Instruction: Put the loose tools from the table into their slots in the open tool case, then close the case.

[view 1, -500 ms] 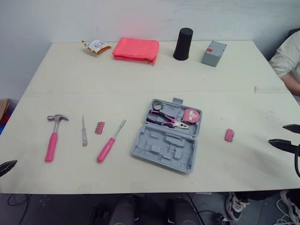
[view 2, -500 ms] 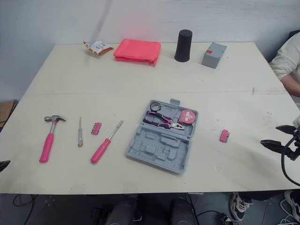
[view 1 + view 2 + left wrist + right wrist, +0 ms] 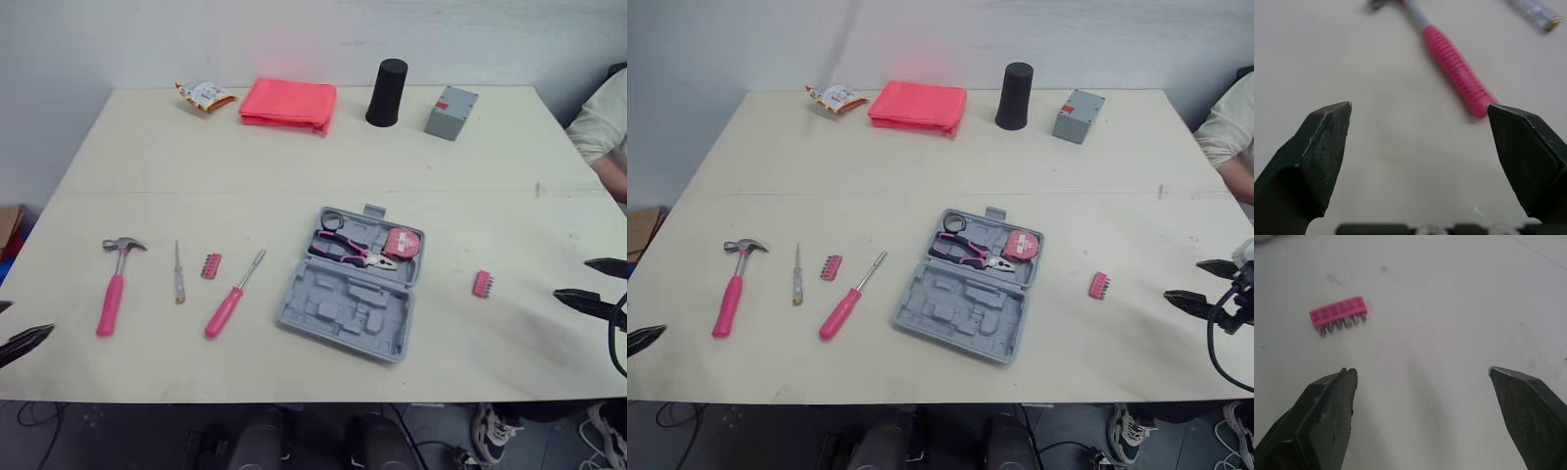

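Pink bit strip [image 3: 481, 284], small and flat on the table [image 3: 294, 157] right of centre, could skid or flip if the right gripper [image 3: 573, 279] pinches it off-centre. That gripper hangs wide open at the right edge, with the strip near it, toward the case [image 3: 353, 294]. At lower left, the left gripper [image 3: 1418, 106], also open, sits near the hammer [image 3: 111, 299].

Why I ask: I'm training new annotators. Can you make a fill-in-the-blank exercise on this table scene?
The tool case lies ____, with pliers already inside. The left hand hovers nearest the ____. The bit holder in front of the right hand is coloured ____.
Missing words: open; hammer; pink.
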Action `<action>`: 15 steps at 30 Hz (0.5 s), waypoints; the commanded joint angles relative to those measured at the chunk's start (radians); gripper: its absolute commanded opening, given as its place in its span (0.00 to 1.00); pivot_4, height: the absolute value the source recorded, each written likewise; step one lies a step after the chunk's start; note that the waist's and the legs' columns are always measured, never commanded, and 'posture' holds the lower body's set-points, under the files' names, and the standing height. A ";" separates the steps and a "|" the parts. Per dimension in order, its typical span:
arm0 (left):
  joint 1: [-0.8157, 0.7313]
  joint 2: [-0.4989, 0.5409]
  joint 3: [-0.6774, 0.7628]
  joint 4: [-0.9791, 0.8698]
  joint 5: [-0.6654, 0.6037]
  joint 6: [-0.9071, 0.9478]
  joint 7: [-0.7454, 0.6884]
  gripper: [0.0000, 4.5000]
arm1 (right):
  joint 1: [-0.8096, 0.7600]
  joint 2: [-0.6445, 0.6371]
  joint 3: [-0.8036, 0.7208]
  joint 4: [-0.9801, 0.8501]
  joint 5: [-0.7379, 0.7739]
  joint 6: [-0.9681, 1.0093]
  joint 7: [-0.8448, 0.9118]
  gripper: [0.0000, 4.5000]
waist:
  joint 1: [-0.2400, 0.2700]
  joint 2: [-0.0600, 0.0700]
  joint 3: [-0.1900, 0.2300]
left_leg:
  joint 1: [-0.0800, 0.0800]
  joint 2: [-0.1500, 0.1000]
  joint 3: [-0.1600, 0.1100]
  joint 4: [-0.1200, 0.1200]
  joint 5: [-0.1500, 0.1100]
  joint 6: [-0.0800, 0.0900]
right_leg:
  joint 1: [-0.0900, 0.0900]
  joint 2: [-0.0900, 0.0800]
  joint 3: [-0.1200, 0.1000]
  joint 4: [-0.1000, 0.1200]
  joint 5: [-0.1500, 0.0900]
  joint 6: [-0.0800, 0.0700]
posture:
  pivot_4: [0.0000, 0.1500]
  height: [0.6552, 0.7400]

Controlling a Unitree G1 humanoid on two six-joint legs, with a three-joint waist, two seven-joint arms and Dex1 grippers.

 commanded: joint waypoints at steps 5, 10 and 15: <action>-0.254 -0.040 -0.326 -0.407 -0.077 0.198 0.123 0.99 | 0.062 0.081 0.015 -0.458 0.090 0.189 -0.110 1.00 | 0.020 0.001 0.000 | 0.000 0.000 0.000 0.000 0.001 0.000 | 0.000 0.001 0.001 0.001 0.000 0.000 | 1.00 0.95; -0.566 -0.153 -0.640 -0.435 0.014 0.281 0.221 0.80 | 0.029 0.142 0.127 -0.616 0.084 0.274 -0.195 0.69 | 0.032 0.000 0.000 | 0.000 0.000 0.000 0.001 0.004 0.001 | 0.000 0.003 0.002 0.004 0.000 0.000 | 1.00 0.95; -0.774 -0.290 -0.839 -0.283 0.131 0.254 0.266 0.25 | 0.032 0.168 0.262 -0.680 0.018 0.271 -0.223 0.11 | 0.043 -0.002 0.001 | -0.001 0.000 0.002 0.006 0.005 0.002 | 0.000 0.011 0.005 0.007 0.001 0.000 | 1.00 0.95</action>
